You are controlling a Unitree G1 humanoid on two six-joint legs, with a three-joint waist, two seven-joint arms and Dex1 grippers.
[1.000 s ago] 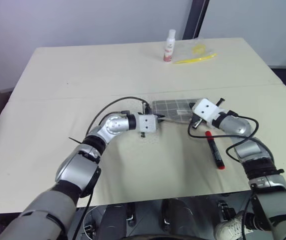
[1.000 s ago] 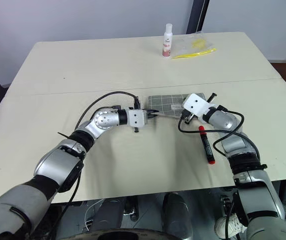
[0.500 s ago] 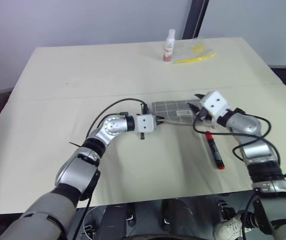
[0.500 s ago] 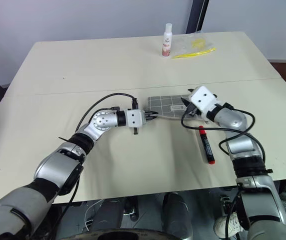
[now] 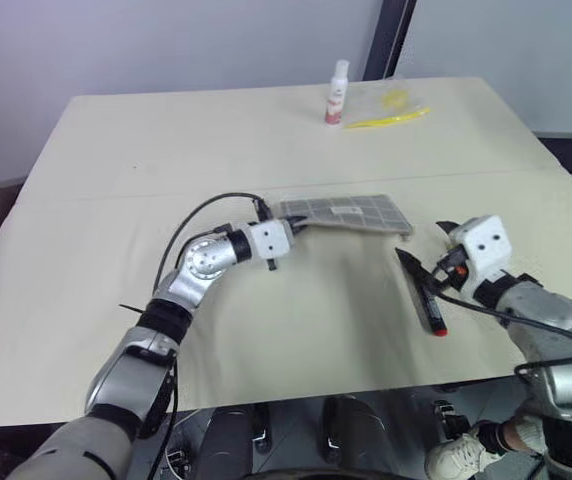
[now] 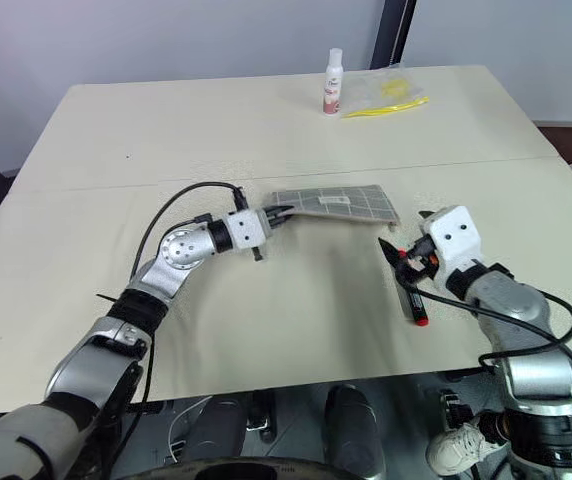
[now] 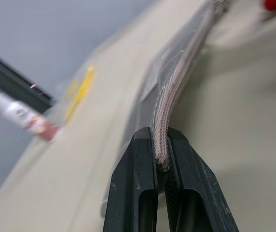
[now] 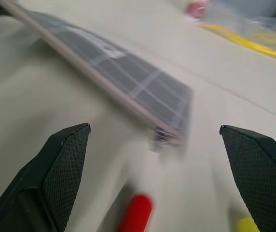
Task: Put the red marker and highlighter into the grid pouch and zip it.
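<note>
The grid pouch [image 5: 346, 212] hangs tilted just above the table's middle, and my left gripper [image 5: 288, 228] is shut on the zipper edge [image 7: 176, 82] at its left end. My right gripper [image 5: 424, 245] stands open to the right of the pouch, with nothing between its fingers. The red marker [image 5: 428, 300] lies on the table just below that gripper, and its red cap [image 8: 135, 217] shows in the right wrist view. Beside the cap peeks a bright yellow end [image 8: 246, 225], apparently the highlighter, whose remainder is out of view.
At the table's far edge stand a small white bottle [image 5: 337, 92] with a red label and a clear plastic bag [image 5: 391, 108] holding thin yellow items. The cream table [image 5: 116, 200] has a seam across its middle.
My right gripper has opened, let go of the pouch's right end and drawn back to the right. My left gripper has pulled the pouch left and lifted it a little.
</note>
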